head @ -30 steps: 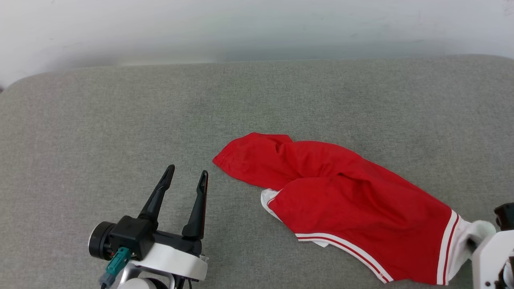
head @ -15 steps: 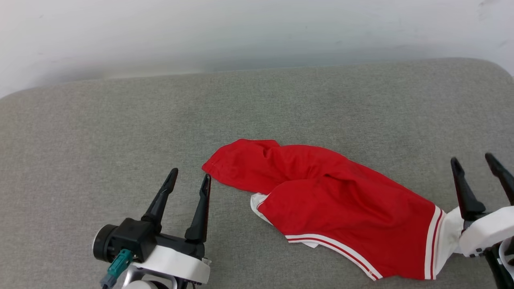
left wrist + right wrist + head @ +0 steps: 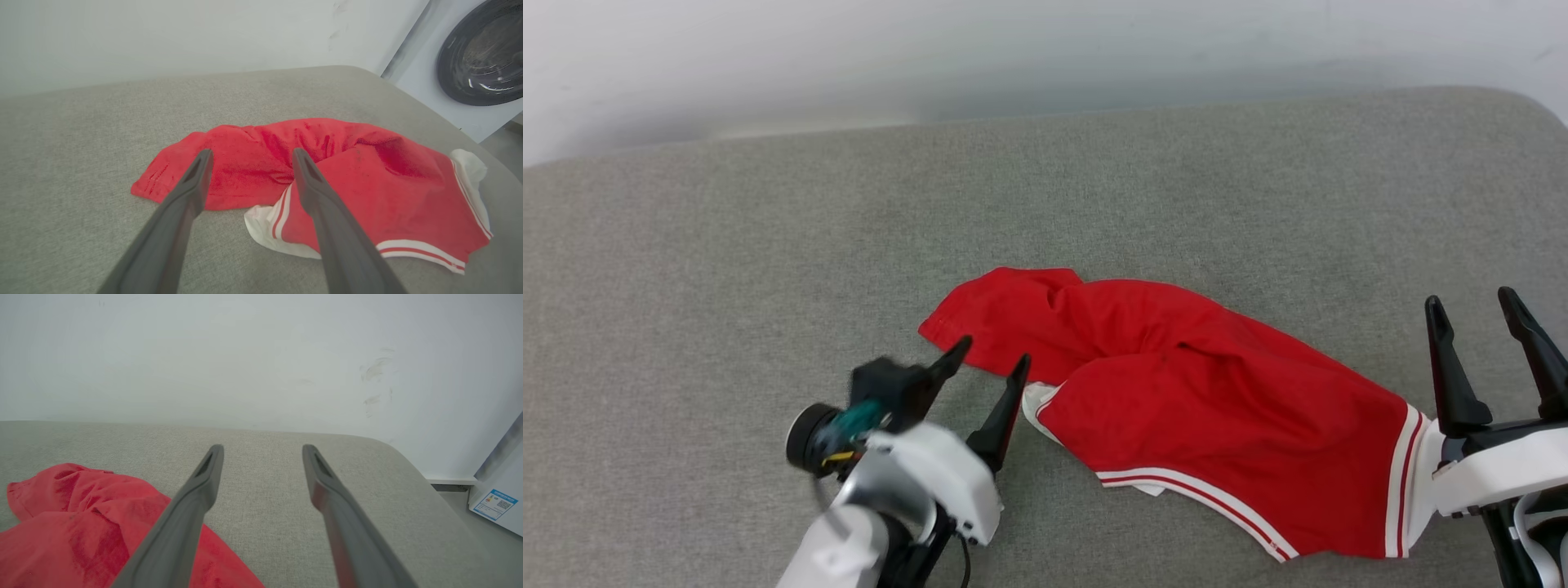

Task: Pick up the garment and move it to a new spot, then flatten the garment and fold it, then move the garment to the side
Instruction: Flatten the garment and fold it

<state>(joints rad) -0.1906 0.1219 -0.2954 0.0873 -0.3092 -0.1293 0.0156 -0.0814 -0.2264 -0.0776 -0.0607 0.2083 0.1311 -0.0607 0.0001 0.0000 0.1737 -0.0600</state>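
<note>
The red jersey (image 3: 1217, 392) lies crumpled on the grey bench (image 3: 768, 245) between the left pincer (image 3: 993, 351) and the right pincer (image 3: 1470, 298), both spread wide and empty; flattening seems in hand, so next each should grip an edge.

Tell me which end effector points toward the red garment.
The left end effector: its open fingers aim at the garment; the right end effector aims at grey cushion.

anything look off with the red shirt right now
The garment is not flat: it lies bunched in deep folds on the grey cushion, with a white panel poking out from under its near edge. No tear or stain shows. The left gripper and right gripper stand open, gripping nothing.
</note>
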